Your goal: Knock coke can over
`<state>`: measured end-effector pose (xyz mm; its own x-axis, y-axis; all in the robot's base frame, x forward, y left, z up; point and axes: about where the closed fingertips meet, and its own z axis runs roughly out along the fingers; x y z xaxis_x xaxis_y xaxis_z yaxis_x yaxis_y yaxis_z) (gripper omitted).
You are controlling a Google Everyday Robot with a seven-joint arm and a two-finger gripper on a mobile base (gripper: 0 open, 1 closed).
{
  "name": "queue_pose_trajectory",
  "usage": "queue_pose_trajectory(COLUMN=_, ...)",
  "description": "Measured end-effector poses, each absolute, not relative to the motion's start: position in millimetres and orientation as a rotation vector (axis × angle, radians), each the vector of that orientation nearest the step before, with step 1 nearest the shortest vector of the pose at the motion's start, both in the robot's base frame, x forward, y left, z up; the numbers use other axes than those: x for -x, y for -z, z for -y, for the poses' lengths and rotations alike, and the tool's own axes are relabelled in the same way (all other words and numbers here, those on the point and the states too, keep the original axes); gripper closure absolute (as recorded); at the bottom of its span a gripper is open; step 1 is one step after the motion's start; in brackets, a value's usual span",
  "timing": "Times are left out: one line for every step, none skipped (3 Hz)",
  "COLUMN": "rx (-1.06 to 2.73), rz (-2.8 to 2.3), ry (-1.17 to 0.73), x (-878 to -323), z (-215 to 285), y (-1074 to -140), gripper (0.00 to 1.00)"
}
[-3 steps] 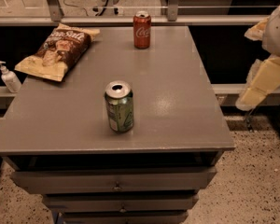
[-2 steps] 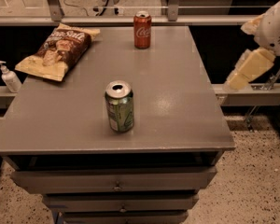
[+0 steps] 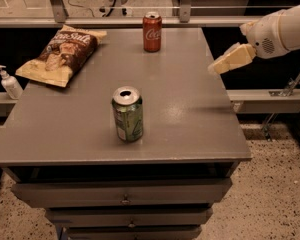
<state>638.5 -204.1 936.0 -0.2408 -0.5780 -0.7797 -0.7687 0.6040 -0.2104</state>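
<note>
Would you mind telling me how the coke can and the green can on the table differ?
The coke can is red with white lettering, while the green can is green. The coke can stands at the far edge of the table; the green can stands near the middle, closer to the front. Both are upright on the table. The gripper hangs at the table's right edge, touching neither.

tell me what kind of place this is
Probably a robotics lab or office test area: a grey drawer cabinet staged with a coke can, green can and chip bag, the gripper hovering by its right edge.
</note>
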Motion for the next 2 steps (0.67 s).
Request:
queue_pose_trajectory(rx=1.078, rz=-1.941, ry=-0.27, x=-637.1, z=203.8, y=-935.5, gripper=0.0)
queue_pose_trajectory(rx=1.054, rz=-1.933, ry=-0.274, x=-638.9, z=202.6, y=-935.1, gripper=0.0)
